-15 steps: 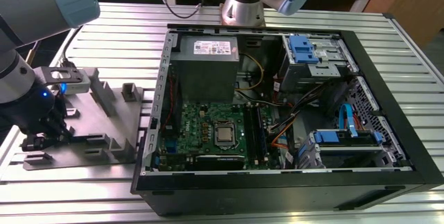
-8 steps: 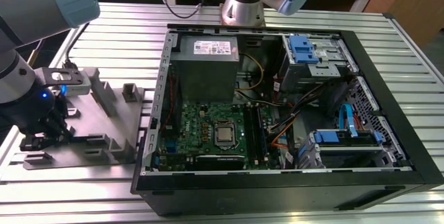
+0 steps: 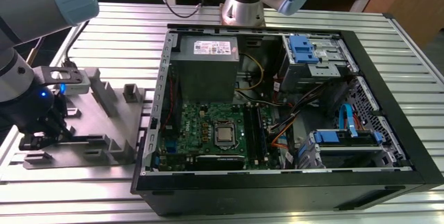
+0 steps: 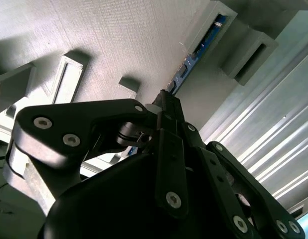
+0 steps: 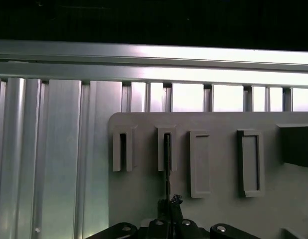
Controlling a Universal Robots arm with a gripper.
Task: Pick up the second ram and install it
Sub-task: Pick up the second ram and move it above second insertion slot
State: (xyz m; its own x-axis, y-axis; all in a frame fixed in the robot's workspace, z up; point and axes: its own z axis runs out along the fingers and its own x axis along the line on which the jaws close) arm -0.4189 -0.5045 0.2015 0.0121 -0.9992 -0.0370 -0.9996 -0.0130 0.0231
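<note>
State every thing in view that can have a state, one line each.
second ram: standing on edge in a slot of the grey tray, not lifted out.
gripper: shut on the middle of the second ram.
grey tray: flat on the slatted table, beside the computer case.
computer case: lying on its side, open, side panel off.

No text can be read. A white label [image 3: 211, 47] with a small red-and-green patch sits on the grey power-supply box [image 3: 208, 76], toward the box's far edge; print too fine to make out (dark lines only). The green motherboard [image 3: 208, 130], just beside the box's near edge, has tiny white markings, unreadable. The second ram [image 4: 194, 59], on the grey tray [image 4: 119, 30] well apart from the box: blue edge, no letters legible.
</note>
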